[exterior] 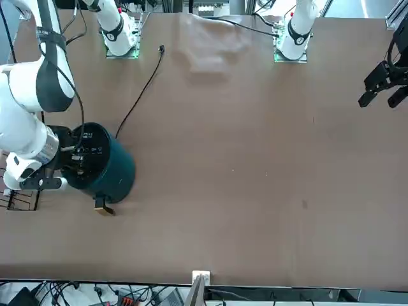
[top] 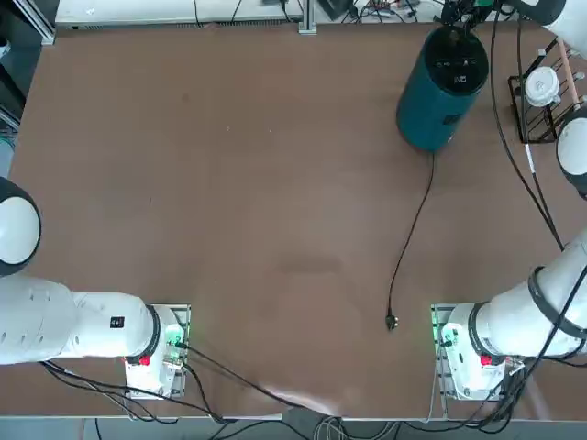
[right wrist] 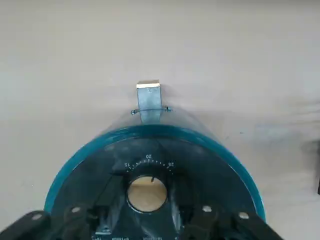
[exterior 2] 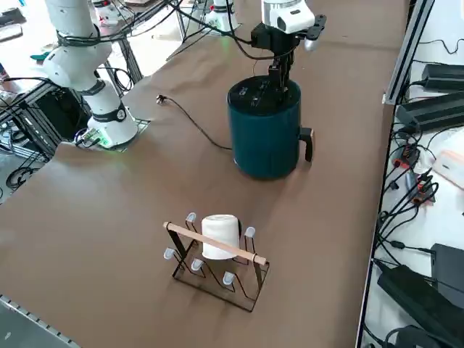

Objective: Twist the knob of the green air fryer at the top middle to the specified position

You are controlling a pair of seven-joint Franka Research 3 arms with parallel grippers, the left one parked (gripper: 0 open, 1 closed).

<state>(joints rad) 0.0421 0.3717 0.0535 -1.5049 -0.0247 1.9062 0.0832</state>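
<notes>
At the knob (right wrist: 147, 194), seemingly, right gripper (right wrist: 148, 192).

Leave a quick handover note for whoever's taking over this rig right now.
Right hand: lowered over the panel at the knob; whether it grips, I can't tell.
Green air fryer: upright at the table's far right; its tan knob seems marked between 20 and 25.
Nearby: black wire rack with a white cup.
Done: hand at the knob.
Left: confirm the grip and target setting, which isn't shown, then twist if needed and release.
</notes>
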